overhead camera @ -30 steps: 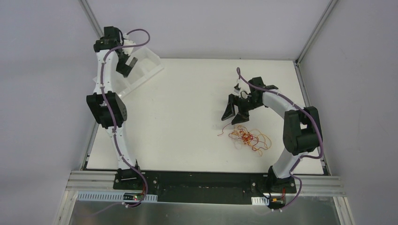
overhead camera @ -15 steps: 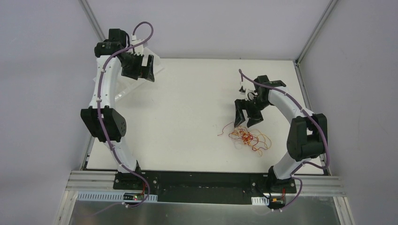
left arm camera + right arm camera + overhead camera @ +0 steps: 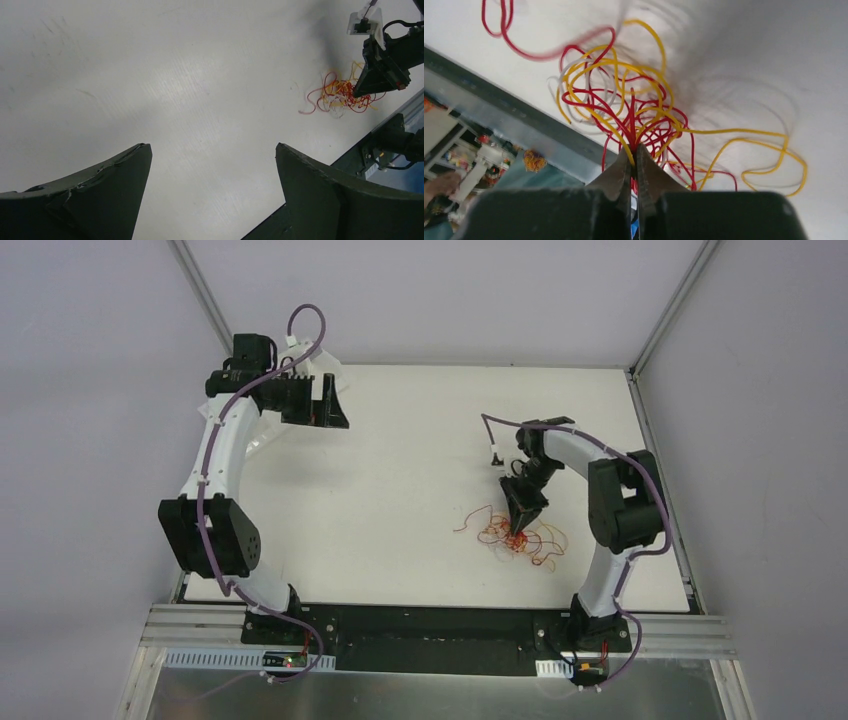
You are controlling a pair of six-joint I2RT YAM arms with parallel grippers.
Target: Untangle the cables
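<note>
- The left gripper (image 3: pixel 212 146) hangs wide open and empty over the table's (image 3: pixel 400 440) far corner, well apart.
- The right gripper (image 3: pixel 634 148) is pinched tight on the cables (image 3: pixel 630 115), its tips in the tangle's middle.

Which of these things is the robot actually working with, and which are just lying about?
Part of the job:
- wires, a thin red, orange and yellow tangle
- right gripper, pinched shut on the wires
- left gripper, open, far from the tangle

Just lying about:
- white bin, at the far left corner
- table
</note>
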